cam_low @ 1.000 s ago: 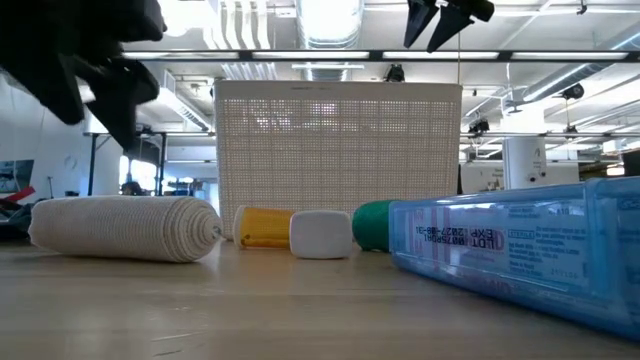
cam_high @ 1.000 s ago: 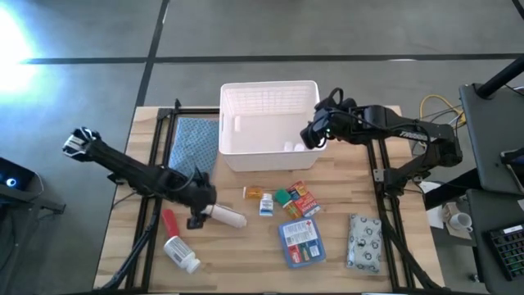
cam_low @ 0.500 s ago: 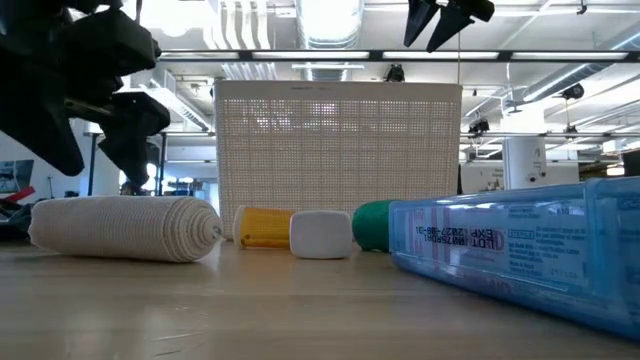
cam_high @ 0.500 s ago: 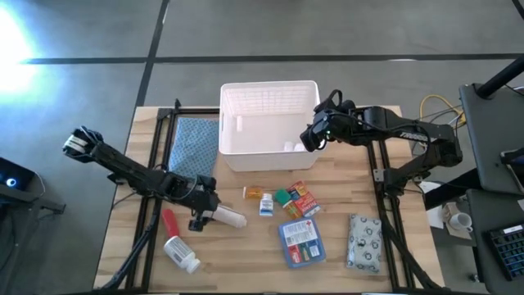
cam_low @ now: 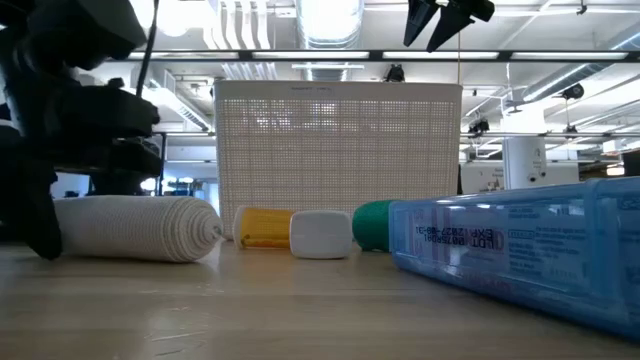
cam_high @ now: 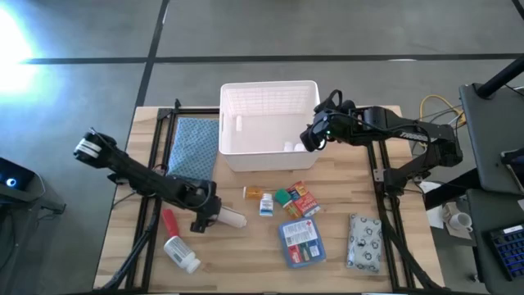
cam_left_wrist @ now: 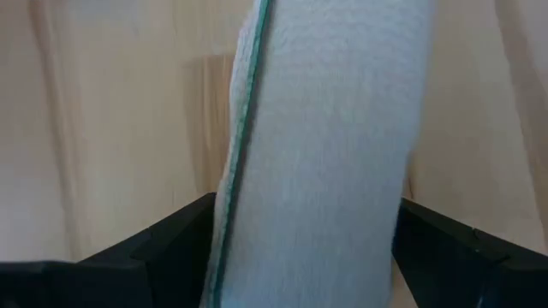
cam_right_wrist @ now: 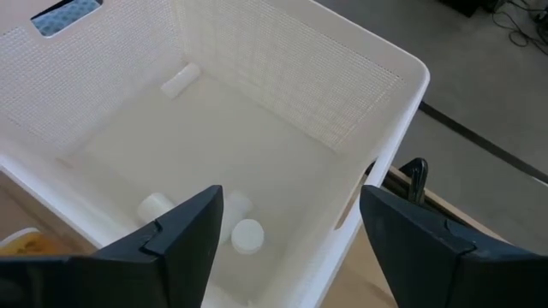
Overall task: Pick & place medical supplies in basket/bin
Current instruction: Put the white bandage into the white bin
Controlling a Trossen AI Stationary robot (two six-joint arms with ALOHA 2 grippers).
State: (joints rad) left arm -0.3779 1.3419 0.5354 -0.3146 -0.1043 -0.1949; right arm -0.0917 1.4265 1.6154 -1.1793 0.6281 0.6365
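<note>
I judge the job barely begun: a few small white items lie in the basket [cam_high: 268, 123], while most supplies are on the bench [cam_high: 393, 270] nearer me. My left pincer [cam_high: 208, 220] has dropped since a second ago, fingers apart astride the white roll [cam_high: 229, 217]. My right pincer [cam_high: 309, 138] hangs apart over the basket's right end, unmoved

One white basket [cam_high: 268, 123] holds three small white items. One white roll [cam_high: 228, 217], four bottles, one red tube [cam_high: 169, 221], one blue pack [cam_high: 300, 242] and one patterned pouch [cam_high: 364, 242] lie outside it.
</note>
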